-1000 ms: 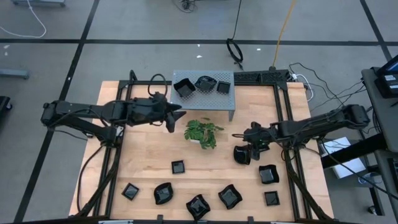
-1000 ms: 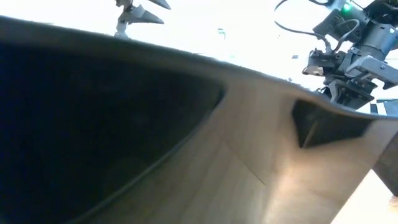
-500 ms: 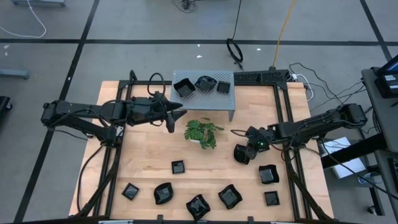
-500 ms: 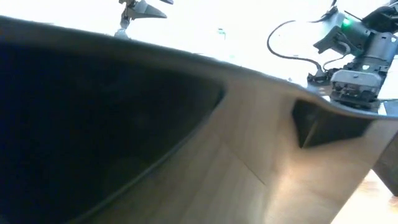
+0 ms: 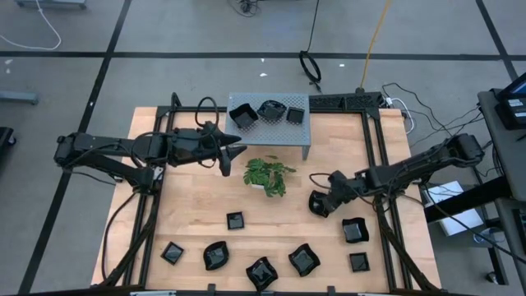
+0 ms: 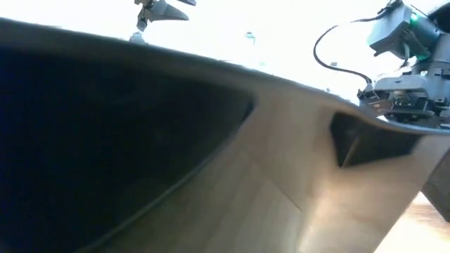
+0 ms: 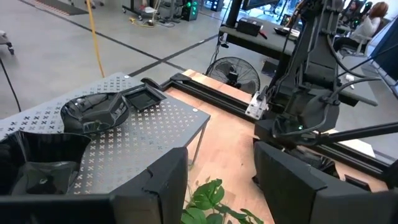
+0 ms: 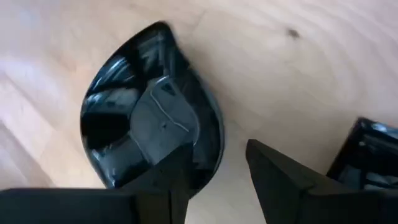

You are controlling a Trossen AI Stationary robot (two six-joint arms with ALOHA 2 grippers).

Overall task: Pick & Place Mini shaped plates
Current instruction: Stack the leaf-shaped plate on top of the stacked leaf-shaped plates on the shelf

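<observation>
Several glossy black mini shaped plates lie along the table's near part, among them a square one (image 5: pixel 235 220) and a wavy one (image 5: pixel 303 260). Three more sit on the grey perforated stand (image 5: pixel 279 125). A rounded black plate (image 8: pixel 149 106) lies on the wood right of the plant. My right gripper (image 5: pixel 323 201) stands open over it, pointing steeply down. One finger (image 8: pixel 168 186) is over the plate's inside and the other (image 8: pixel 280 180) is outside its rim. My left gripper (image 5: pixel 234 151) hangs open in the air between the stand and the plant, with nothing between its fingers. My right gripper's fingers straddle the rounded plate's rim (image 8: pixel 214 146) from above; I cannot tell whether either finger touches it. The plate lies flat on the table.
A green leafy plant (image 5: pixel 267 174) stands mid-table, left of my right gripper. A square black plate (image 5: pixel 354 229) lies close on the near right side of the rounded one. In the low view a big dark thing (image 6: pixel 105 154) right at the lens hides most of the table.
My right gripper has rolled about its own axis and sunk toward the rounded plate, shifting a little toward the table's near edge. The plate has stayed where it was.
</observation>
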